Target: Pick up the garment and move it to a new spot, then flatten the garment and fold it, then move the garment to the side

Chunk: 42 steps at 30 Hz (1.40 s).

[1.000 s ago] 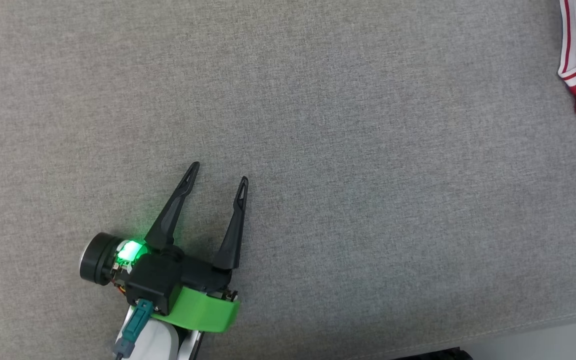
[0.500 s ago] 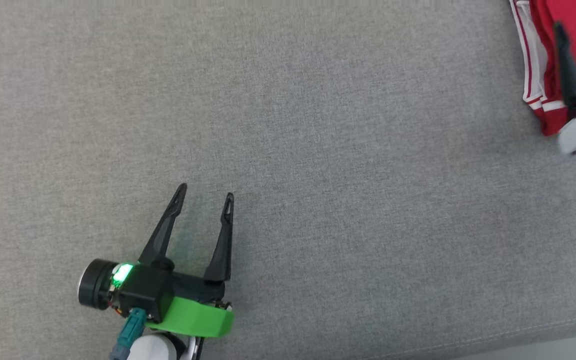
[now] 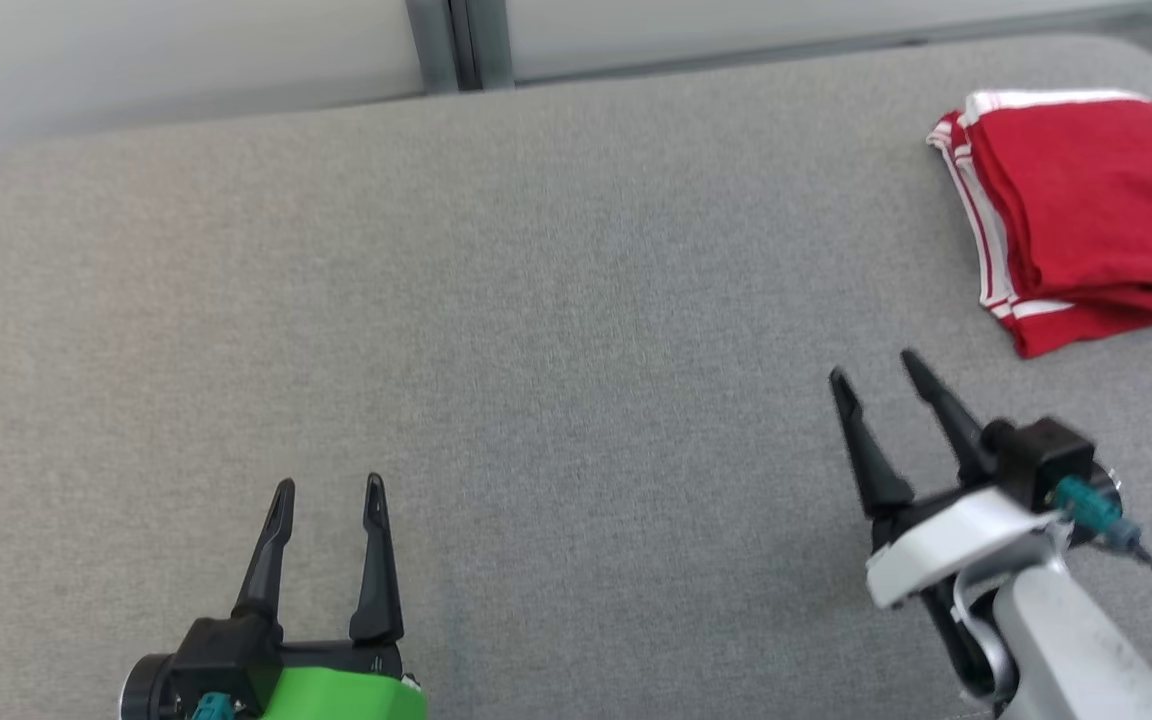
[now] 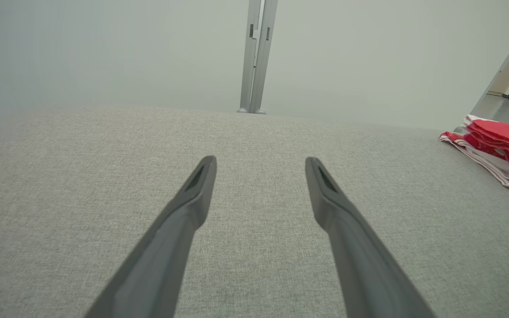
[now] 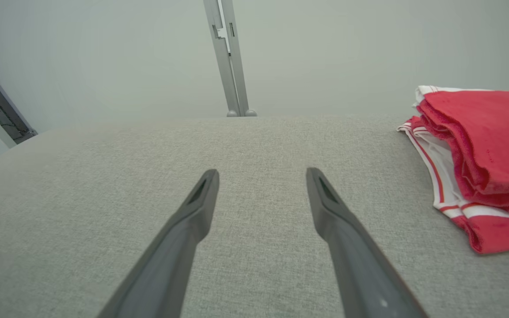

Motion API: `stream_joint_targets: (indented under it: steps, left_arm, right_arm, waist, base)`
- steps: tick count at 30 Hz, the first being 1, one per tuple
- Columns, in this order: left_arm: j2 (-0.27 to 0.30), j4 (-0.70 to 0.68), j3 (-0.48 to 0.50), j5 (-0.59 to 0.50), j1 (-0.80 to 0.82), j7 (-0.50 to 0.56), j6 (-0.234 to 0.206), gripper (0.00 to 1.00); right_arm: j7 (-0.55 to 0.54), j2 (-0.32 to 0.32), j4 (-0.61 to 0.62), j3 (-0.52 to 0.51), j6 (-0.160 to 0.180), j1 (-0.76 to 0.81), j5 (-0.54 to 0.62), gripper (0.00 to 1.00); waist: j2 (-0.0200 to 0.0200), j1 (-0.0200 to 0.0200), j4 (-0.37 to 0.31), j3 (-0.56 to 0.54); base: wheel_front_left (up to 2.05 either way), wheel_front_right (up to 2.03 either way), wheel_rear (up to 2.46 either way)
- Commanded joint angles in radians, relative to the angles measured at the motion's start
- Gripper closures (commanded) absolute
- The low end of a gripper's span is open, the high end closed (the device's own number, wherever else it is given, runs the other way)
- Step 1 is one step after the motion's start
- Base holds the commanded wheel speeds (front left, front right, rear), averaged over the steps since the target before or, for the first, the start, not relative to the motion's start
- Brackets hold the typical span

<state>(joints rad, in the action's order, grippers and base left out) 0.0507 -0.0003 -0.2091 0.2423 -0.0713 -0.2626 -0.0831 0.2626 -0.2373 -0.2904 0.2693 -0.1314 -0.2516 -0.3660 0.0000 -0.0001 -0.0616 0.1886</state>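
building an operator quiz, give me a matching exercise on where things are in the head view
1 folded red garment with white stripes
2 left gripper, two dark fingers
3 right gripper, two dark fingers
4 upright grey metal post

A lower left, open
B beyond the far edge of the grey fabric surface
C upper right, lying on the surface
D lower right, open

Pairs: 1-C, 2-A, 3-D, 4-B

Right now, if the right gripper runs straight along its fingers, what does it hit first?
The right gripper probably meets the pale wall panel or post beyond the cushion's far edge; depth is unclear. The garment lies right of that line.
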Motion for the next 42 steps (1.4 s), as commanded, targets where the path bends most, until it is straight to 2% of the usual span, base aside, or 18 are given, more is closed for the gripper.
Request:
stream_joint_targets:
  steps: [1, 5, 9, 17, 19, 31, 42]
  left_arm:
    - [0.0, -0.012, 0.008, -0.004, -0.025, -0.003, 0.004, 0.0]
    - [0.001, -0.062, 0.031, -0.02, -0.073, -0.002, -0.008, 0.0]
    - [0.001, -0.098, 0.04, -0.038, -0.12, -0.003, -0.015, 0.0]
    - [0.001, -0.106, 0.056, -0.063, -0.204, -0.003, 0.016, 0.0]
    - [0.001, -0.1, 0.058, -0.079, -0.223, -0.002, 0.035, 0.0]
    - [0.001, -0.067, 0.091, -0.079, -0.256, -0.003, 0.066, 0.0]
    - [0.001, -0.058, 0.092, -0.081, -0.253, -0.003, 0.065, 0.0]
  right_arm:
    - [0.003, 0.016, 0.028, -0.015, 0.002, 0.04, 0.032, 0.0]
    - [0.002, 0.084, 0.129, -0.073, 0.002, 0.157, 0.111, 0.0]
    - [0.003, 0.107, 0.18, -0.105, 0.002, 0.24, 0.152, 0.0]
    - [0.003, 0.147, 0.2, -0.116, 0.002, 0.378, 0.197, 0.0]
    - [0.003, 0.155, 0.204, -0.12, 0.002, 0.403, 0.2, 0.0]
    - [0.003, 0.175, 0.215, -0.127, 0.002, 0.42, 0.206, 0.0]
    - [0.003, 0.177, 0.213, -0.131, 0.002, 0.422, 0.211, 0.0]
  waist:
    - [0.0, 0.0001, 0.019, -0.118]
    - [0.0, 0.0001, 0.022, -0.176]
    - [0.0, 0.0001, 0.026, -0.216]
    - [0.0, 0.0001, 0.035, -0.277]
    - [0.0, 0.0001, 0.038, -0.288]
    - [0.0, 0.0001, 0.049, -0.297]
    - [0.0, 0.0001, 0.06, -0.289]
  base:
    - [0.0, 0.0, 0.0]
    - [0.0, 0.0, 0.0]
    - [0.0, 0.0, 0.0]
    - [0.0, 0.0, 0.0]
    - [0.0, 0.0, 0.0]
    - [0.0, 0.0, 0.0]
    - [0.0, 0.0, 0.0]
